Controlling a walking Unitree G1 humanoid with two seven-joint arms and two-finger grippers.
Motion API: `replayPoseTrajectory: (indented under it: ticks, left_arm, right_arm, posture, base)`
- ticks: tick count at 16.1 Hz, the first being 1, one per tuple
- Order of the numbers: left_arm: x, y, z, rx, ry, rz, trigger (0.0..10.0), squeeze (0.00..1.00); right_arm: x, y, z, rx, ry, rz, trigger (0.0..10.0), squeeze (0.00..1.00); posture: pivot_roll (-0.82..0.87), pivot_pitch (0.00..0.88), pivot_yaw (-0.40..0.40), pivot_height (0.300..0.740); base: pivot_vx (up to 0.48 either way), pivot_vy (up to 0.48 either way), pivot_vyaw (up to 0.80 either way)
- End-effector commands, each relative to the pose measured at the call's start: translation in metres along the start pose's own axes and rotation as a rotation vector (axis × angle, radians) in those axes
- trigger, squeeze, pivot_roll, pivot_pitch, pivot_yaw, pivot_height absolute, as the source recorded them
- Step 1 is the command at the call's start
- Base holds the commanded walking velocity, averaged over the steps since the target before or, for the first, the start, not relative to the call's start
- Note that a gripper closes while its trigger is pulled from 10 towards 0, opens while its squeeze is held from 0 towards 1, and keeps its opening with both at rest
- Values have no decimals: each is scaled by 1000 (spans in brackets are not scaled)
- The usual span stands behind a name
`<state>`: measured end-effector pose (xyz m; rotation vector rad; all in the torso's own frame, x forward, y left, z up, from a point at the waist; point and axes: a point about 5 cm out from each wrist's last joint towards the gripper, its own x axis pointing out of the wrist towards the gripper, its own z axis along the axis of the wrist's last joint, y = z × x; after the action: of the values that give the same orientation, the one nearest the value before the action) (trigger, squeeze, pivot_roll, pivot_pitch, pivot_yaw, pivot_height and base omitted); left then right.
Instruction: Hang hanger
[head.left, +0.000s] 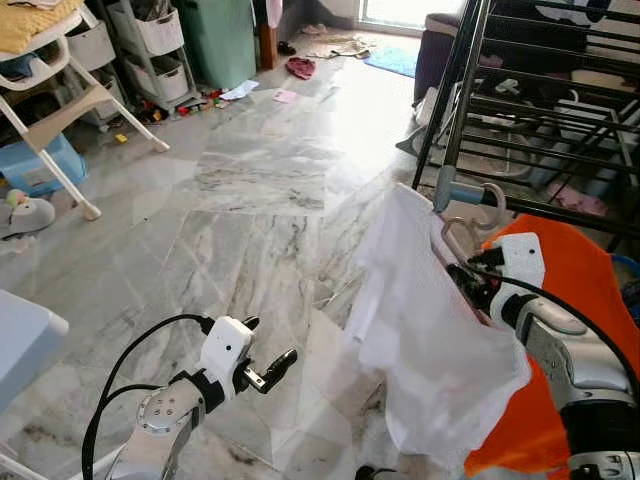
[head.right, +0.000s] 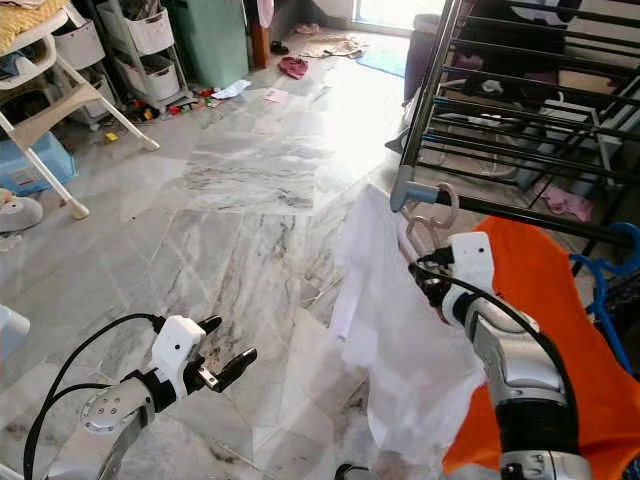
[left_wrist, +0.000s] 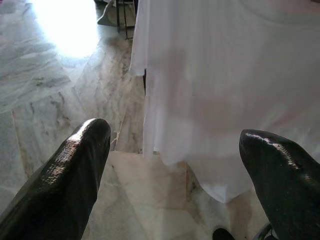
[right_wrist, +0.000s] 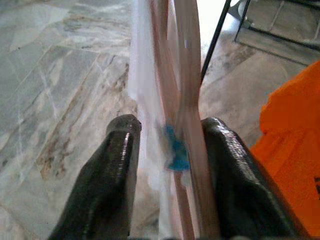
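A pale pink hanger (right_wrist: 182, 75) carries a white garment (head.left: 420, 330) that hangs down to my right front. My right gripper (head.left: 470, 275) is shut on the hanger's neck, the fingers (right_wrist: 115, 165) pressing either side. The hanger's hook (head.left: 488, 205) is at the near corner rail of the black drying rack (head.left: 520, 110); I cannot tell whether it rests on the rail. My left gripper (head.left: 268, 345) is open and empty, low over the marble floor left of the garment, its fingers (left_wrist: 75, 170) pointing toward the white cloth.
An orange garment (head.left: 575, 300) hangs on the rack behind my right arm, with a blue hanger (head.right: 600, 270) beside it. A white high chair (head.left: 60, 90), storage carts (head.left: 150, 40) and a blue stool (head.left: 40, 165) stand at the far left. Clothes (head.left: 300, 67) lie on the floor beyond.
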<state>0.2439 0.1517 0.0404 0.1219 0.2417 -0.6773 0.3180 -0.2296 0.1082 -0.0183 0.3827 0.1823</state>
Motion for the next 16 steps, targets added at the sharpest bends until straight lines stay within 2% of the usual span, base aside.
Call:
replayPoseTrajectory:
  ticks: [1,11,16]
  left_arm:
    - [-1,0,-3,11,21,-7,10000,0]
    - [0,-4,-6,23,38,-28,10000,0]
    - [-1,-4,-8,26,42,-27,10000,0]
  right_arm:
    - [0,-2,-8,2,40,-5,0,0]
    - [2,-5,-15,5,54,-35,0,0]
    - [3,-4,-12,10,14,-49,0,0]
  posture:
    - [13,136,-4,740]
    - [16,114,2,740]
    - [18,116,3,740]
  base:
    - [0,0,0]
    - [0,0,0]
    - [0,0,0]
